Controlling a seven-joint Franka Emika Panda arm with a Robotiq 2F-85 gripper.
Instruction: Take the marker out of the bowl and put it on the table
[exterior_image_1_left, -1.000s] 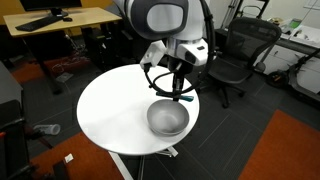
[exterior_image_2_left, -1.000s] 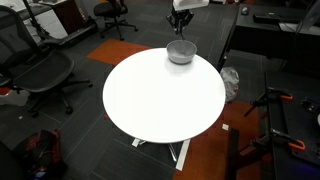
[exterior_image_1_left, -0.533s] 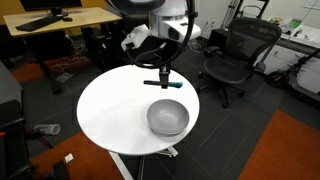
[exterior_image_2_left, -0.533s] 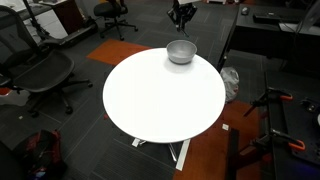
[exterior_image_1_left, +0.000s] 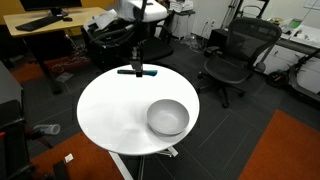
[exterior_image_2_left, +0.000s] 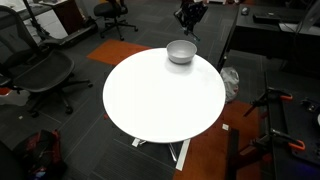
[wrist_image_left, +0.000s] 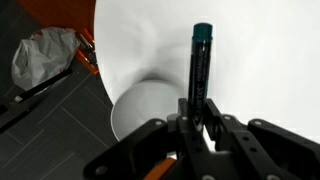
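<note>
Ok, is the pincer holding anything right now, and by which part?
Yes. The pincer is shut on the marker, gripping it at the dark end of the barrel. The teal tip sticks out free.

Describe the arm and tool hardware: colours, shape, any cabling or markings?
Arm: white shell with dark sections, mostly cut off by the top of the frame in an exterior view. Tool: all black in the wrist view, with two narrow parallel fingers on angular linkage arms. No markings are readable, and black cables loop around the arm.
</note>
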